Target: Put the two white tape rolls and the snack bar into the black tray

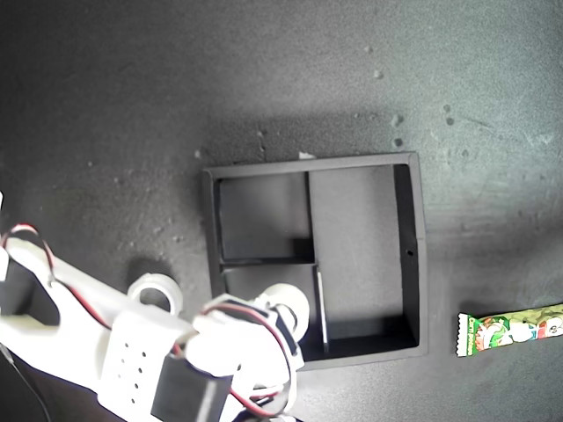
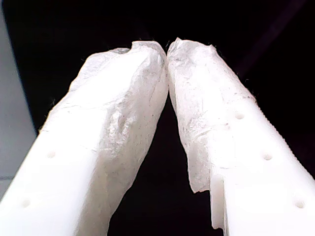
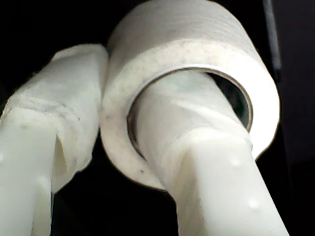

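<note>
The black tray point(image 1: 419, 255) lies in the middle of the exterior view. My second gripper point(image 1: 283, 315) point(image 3: 118, 98) is shut on a white tape roll point(image 1: 288, 301) point(image 3: 197, 29), one finger through its hole and the other against its outer wall. It holds the roll over the tray's small compartment nearest the arm. The other white tape roll point(image 1: 157, 293) lies flat on the table outside the tray, beside the arm. The snack bar point(image 1: 510, 329) lies on the table at the exterior view's right. My first gripper point(image 2: 166, 49) is shut with its tips touching, holding nothing.
The tray's inner dividers point(image 1: 310, 230) separate two small compartments from a long one. The dark grey table point(image 1: 132, 105) carries a few small specks. The second arm's white body point(image 1: 106, 343) covers the exterior view's lower left corner.
</note>
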Controlling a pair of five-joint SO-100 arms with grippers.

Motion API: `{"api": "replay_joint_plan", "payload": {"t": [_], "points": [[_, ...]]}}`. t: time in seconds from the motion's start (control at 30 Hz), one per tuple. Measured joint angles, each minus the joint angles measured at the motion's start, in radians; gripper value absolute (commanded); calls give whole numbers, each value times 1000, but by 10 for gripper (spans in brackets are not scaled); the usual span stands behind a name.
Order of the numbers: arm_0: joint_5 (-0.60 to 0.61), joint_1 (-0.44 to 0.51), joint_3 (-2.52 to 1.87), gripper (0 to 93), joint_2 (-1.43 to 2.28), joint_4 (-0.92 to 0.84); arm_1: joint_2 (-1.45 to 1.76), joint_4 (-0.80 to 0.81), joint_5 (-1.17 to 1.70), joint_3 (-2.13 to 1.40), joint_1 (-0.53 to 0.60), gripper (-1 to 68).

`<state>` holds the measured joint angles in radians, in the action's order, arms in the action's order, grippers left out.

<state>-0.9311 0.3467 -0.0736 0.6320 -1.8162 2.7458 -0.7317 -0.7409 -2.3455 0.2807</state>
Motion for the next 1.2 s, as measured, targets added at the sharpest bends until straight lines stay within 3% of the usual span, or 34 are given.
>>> {"api": "replay_joint_plan", "payload": {"t": [0.03,0.17,0.27,0.4,0.67,1.0,1.2], "points": [[-8,2,0,1,-12,0,-71,0,-20,48,20,173],[-31,0,2,49,-57,0,-356,-75,-186,253,83,250],[-44,-2,2,116,-71,0,-440,-146,-385,293,117,254],[-58,3,2,136,-71,0,-448,-166,-721,210,212,229],[-66,11,-80,121,21,0,-462,100,-1198,-112,413,220],[-54,-54,-499,101,546,0,-462,307,-1302,-325,497,214],[-118,-28,-810,103,896,0,-462,394,-1313,-437,523,174]]}}
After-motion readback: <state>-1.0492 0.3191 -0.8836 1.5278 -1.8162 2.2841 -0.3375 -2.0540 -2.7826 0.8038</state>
